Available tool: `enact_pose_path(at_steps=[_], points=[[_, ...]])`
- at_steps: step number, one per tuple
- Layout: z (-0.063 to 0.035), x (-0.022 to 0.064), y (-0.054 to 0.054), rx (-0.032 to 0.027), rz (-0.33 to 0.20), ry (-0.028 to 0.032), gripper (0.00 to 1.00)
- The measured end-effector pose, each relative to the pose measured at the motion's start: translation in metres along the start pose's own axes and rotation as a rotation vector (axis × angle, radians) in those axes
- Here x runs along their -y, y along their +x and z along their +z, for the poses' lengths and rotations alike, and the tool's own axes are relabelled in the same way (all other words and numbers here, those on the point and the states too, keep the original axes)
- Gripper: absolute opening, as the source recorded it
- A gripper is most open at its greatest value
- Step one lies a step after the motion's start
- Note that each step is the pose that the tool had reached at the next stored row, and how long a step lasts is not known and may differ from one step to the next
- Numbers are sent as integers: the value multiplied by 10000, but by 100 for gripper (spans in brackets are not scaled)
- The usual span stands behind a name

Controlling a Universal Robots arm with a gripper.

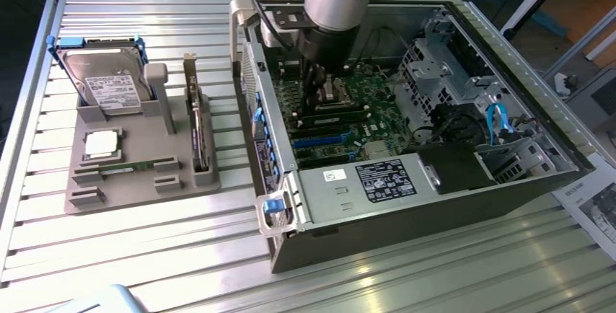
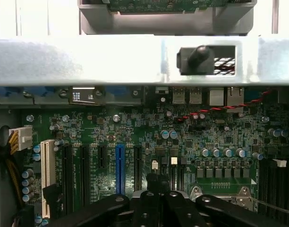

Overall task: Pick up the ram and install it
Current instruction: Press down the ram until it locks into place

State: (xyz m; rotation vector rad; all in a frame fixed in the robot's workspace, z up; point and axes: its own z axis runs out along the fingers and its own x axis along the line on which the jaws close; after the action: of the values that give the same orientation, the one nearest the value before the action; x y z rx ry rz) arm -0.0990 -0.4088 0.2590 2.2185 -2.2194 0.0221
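Note:
The ram (image 1: 127,169) is in a memory slot on the motherboard; another thin green stick lies in a slot near the front of the grey holder (image 1: 144,190), at the exterior view's left. My gripper (image 1: 318,104) is right at the ram, lowered inside the open computer case (image 1: 405,197) over the green motherboard (image 1: 380,111). In the wrist view the black fingers (image 2: 153,185) meet at the middle, shut with nothing between them, above the motherboard (image 2: 135,127) near the processor socket (image 2: 222,191). Black memory slots (image 2: 276,182) lie beside that socket.
On the holder also stand a hard drive (image 1: 108,82), a square silver processor chip (image 1: 102,143) and an upright dark expansion card (image 1: 198,136). Inside the case are a drive cage (image 1: 438,64), blue cables (image 1: 498,122), a power supply (image 1: 385,179) and a blue card slot (image 2: 119,168).

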Motion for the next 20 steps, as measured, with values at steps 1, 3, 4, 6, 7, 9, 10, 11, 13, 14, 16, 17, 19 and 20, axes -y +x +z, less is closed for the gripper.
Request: enact_pose_path(at_steps=[1, 3, 4, 6, 7, 9, 10, 11, 13, 14, 16, 17, 19, 20], points=[[-11, 0, 0, 1, 0, -1, 10], [-42, 0, 0, 0, 0, -2, 10], [-74, 0, 1, 1, 1, -3, 10], [-130, 1, 2, 1, 1, -4, 10], [-151, 1, 2, 1, 0, -4, 10], [-192, 1, 2, 0, 1, -7, 10], [-222, 2, 3, 0, 1, -7, 10], [-243, 2, 3, 0, 1, -7, 10], [-283, 2, 3, 1, 1, -7, 10], [-306, 2, 4, -1, 1, -7, 10], [-336, 2, 4, 0, 1, -7, 10], [-353, 3, 4, 1, 1, -7, 10], [-393, 3, 5, 0, 1, -7, 10], [-409, 3, 5, 0, 1, -7, 10]])
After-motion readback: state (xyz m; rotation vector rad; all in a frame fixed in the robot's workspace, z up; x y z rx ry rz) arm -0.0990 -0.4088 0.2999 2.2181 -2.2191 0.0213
